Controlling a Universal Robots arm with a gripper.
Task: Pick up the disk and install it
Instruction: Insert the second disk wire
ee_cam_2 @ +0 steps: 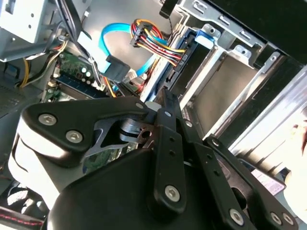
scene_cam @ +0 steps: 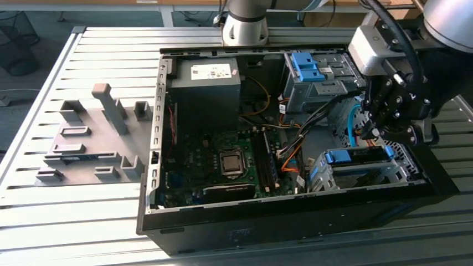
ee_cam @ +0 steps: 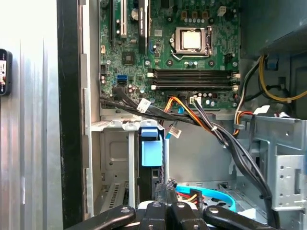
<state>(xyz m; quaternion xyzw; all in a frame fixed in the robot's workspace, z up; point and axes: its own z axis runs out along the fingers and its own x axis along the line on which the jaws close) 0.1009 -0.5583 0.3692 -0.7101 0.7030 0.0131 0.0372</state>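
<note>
My gripper (scene_cam: 382, 134) hangs over the open computer case (scene_cam: 159, 166), above the drive cage (scene_cam: 362, 172) at the exterior view's right. My fingers (ee_cam: 165, 211) press together on nothing. The disk (ee_cam: 149, 165) sits in that cage, standing on edge in its slot, its blue bracket (scene_cam: 358, 155) at the top. In the first wrist view its long axis runs from the motherboard (ee_cam: 177, 52) toward my fingers. A bundle of cables (ee_cam: 216, 134) crosses beside it.
</note>
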